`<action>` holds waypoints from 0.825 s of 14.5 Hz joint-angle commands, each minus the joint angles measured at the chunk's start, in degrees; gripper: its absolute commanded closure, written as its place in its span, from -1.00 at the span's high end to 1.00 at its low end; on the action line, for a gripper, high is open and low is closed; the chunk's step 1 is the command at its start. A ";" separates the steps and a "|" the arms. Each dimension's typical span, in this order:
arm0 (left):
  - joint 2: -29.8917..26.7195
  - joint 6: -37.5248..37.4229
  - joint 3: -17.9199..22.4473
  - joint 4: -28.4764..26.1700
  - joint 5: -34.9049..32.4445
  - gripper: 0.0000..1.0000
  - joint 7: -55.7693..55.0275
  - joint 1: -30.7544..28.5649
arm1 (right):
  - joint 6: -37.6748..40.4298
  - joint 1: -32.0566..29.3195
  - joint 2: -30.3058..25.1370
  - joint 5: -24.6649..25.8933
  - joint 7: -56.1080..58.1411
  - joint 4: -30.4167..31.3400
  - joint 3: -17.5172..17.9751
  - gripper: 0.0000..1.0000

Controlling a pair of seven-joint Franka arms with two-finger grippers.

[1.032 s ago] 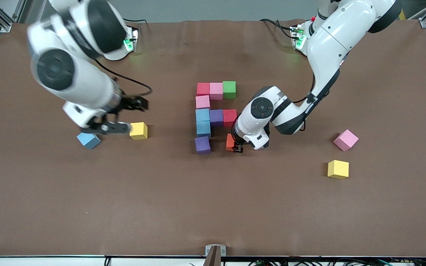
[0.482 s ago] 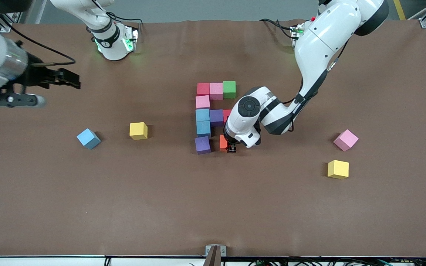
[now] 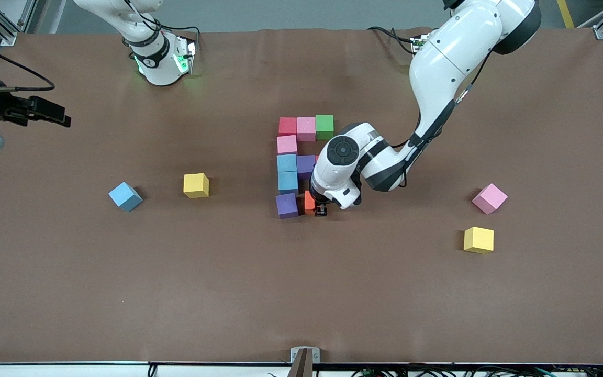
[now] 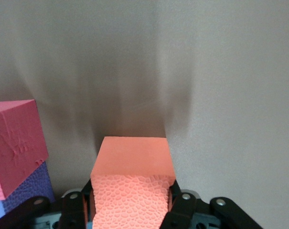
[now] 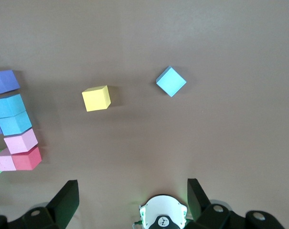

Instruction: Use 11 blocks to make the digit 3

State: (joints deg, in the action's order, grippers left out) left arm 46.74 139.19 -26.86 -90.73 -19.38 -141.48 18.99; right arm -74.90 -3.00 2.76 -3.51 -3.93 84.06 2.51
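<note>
Clamped between the left end effector's two fingers is the small orange foam cube, held low over the brown table just beside the purple foam cube that ends the unfinished digit. In the left wrist view the orange cube fills the space between the black fingers, with a red foam cube and a purple one close alongside it.

Around that grasp stands the partial digit 3. Its bar farthest from the front camera is a red cube, a pink cube and a green cube, touching in a row. A second pink cube links down to the middle bar, where a light blue cube and a purple cube show before the left arm covers the rest. Another light blue cube links on to the purple cube nearest the camera.

Loose cubes lie well apart from the figure: a yellow cube and a light blue cube toward the right arm's end of the table, a pink cube and a yellow cube toward the left arm's end.

Waiting high over the table edge at its own end, the right end effector has its fingers spread wide, holding nothing.
</note>
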 commanded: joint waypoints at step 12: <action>3.09 -0.93 0.49 4.94 0.22 -0.88 -1.60 2.46 | -6.66 -1.66 -2.33 2.54 1.55 -0.66 1.09 1.00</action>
State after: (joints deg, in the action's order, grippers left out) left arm 48.16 139.12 -26.83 -88.45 -19.38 -142.29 20.53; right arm -80.25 -3.66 1.34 -1.83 -2.66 82.17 2.63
